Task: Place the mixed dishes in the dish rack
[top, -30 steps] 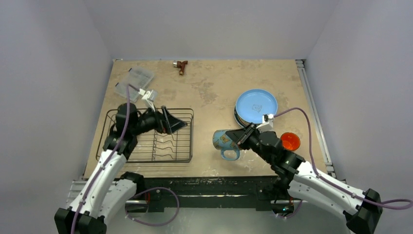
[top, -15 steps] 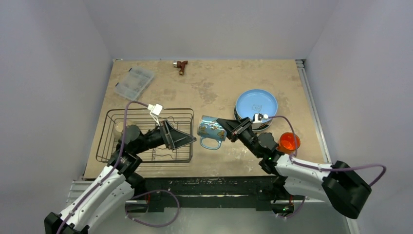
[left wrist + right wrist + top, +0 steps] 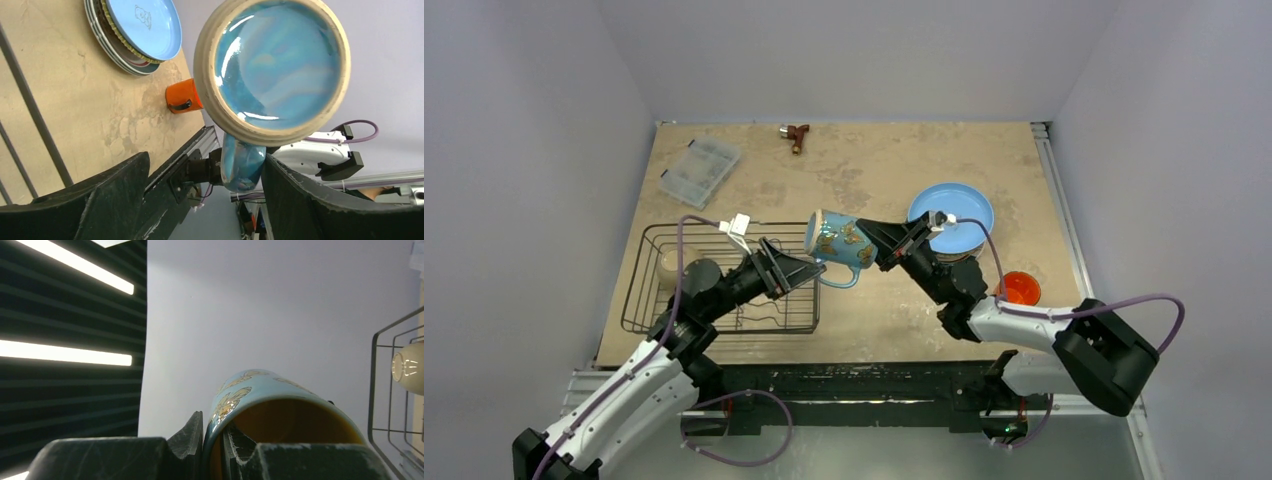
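Top view: the right claw pinches the blue mug by its rim, aloft at the dish rack's right edge. Left wrist: the left claw gapes wide, facing the mug's base. Right wrist: fingers clamp that rim.

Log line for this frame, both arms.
right gripper: shut on blue mug rim | blue mug: aloft, sideways, by dish rack | left gripper: open, facing mug base
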Available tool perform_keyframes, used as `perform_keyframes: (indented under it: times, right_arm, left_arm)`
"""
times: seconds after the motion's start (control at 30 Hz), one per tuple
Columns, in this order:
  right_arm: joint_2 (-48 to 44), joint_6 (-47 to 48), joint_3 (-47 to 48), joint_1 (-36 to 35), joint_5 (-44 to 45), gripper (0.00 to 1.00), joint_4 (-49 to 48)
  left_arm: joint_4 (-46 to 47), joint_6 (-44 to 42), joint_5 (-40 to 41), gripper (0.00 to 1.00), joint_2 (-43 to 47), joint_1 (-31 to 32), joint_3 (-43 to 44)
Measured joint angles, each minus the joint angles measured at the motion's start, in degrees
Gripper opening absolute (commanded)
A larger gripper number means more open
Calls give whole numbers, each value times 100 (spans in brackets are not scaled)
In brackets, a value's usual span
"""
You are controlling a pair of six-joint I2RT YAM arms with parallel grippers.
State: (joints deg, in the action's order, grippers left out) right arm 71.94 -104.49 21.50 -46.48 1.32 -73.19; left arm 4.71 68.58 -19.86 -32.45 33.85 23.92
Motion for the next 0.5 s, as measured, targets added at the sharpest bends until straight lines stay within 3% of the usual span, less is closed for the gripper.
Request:
perform_keyframes:
  times: [0.17, 0.3, 0.4, 0.43, 0.47, 0.5]
  right_arm:
    - [138, -24, 221, 0, -85, 0, -103]
    - [354, -52, 372, -39, -87, 0, -98]
    - [417, -46, 422, -138, -17, 0, -101]
    - [431, -42, 428, -192, 57, 0, -98]
    - [444, -37, 431, -229, 94, 0, -98]
    - [463, -42, 437, -264, 160, 0, -98]
  left_arm:
    - [503, 96, -125, 70, -461, 7, 66]
    - [549, 61, -243, 56, -855, 57, 302]
    - [363, -76, -219, 30, -909, 175, 494]
    - [275, -131, -168, 7, -896, 225, 564]
    - [195, -181, -105, 0, -874, 262, 614]
    - [76, -313, -44, 0, -826, 297, 671]
